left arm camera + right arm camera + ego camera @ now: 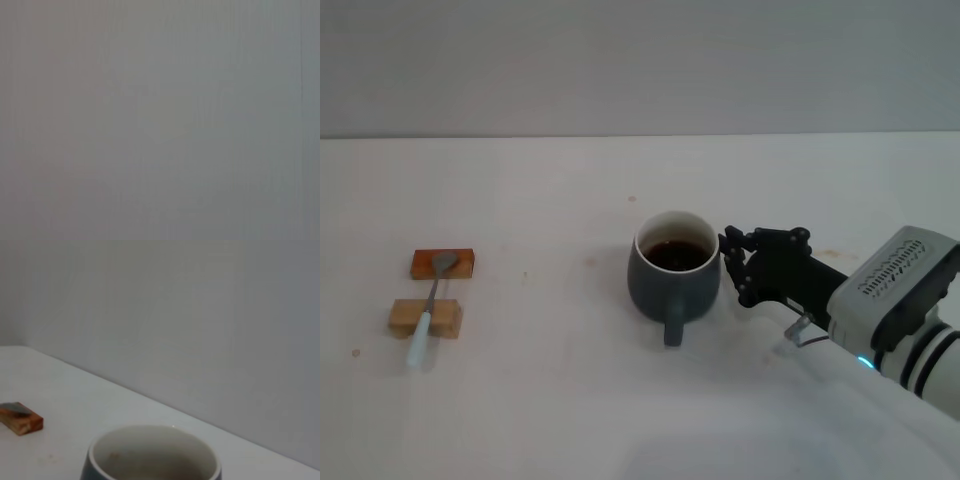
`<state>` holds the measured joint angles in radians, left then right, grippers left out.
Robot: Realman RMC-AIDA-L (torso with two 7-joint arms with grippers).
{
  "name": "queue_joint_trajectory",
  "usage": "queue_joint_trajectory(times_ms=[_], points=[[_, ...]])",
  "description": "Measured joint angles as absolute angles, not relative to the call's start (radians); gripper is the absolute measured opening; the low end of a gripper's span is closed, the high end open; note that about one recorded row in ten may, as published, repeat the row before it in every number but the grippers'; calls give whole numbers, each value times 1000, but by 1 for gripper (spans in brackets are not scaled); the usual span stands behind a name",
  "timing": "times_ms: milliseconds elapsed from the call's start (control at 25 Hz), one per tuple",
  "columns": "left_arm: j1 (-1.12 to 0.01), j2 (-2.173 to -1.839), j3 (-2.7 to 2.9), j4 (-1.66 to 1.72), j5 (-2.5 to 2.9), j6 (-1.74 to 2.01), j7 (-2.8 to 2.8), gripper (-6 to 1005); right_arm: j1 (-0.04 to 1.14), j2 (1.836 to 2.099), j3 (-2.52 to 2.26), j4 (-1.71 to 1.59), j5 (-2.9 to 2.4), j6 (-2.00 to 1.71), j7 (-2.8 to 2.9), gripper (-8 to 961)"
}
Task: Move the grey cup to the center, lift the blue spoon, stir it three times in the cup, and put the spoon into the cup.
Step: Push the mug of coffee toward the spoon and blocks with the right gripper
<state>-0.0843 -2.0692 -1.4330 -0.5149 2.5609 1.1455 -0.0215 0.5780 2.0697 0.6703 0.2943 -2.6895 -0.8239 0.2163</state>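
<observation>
Nearest the head camera, the right arm [910, 300] entered from 4 o'clock: a white ribbed housing with a glossy rounded shell, ending in a matte black gripper [732, 268] of jointed fingers. Its jaws stood shut at 3 o'clock of the cup [673, 275], with the fingertips [729, 241] just beside the cup's wall; whether they touched it could not be told, and they held nothing.

That cup was a rounded, dark slate-grey mug with a pale cream rim and a dark pool inside, its single handle pointing toward 6 o'clock. It sat near the middle of the smooth, off-white tabletop [540, 400]. In the right wrist view its rim [155, 450] showed as a smooth pale oval, matte grey outside.

Well apart, toward 9 o'clock of the cup, lay the spoon [428, 318]: a slim light-blue handle and a grey metal bowl. It rested across two small wooden blocks, the bowl on the orange-brown block [443, 264] and the handle over the tan block [425, 318], its tip pointing toward 6 o'clock.

The left wrist view showed only a plain grey surface.
</observation>
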Motion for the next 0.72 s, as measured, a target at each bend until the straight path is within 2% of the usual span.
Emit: queue_joint_trajectory(times_ms=[720], points=[[-76,-2064,-1434,-508,2562,1171,-22,703,568,2078,646,407,-2689,-755,216,112]])
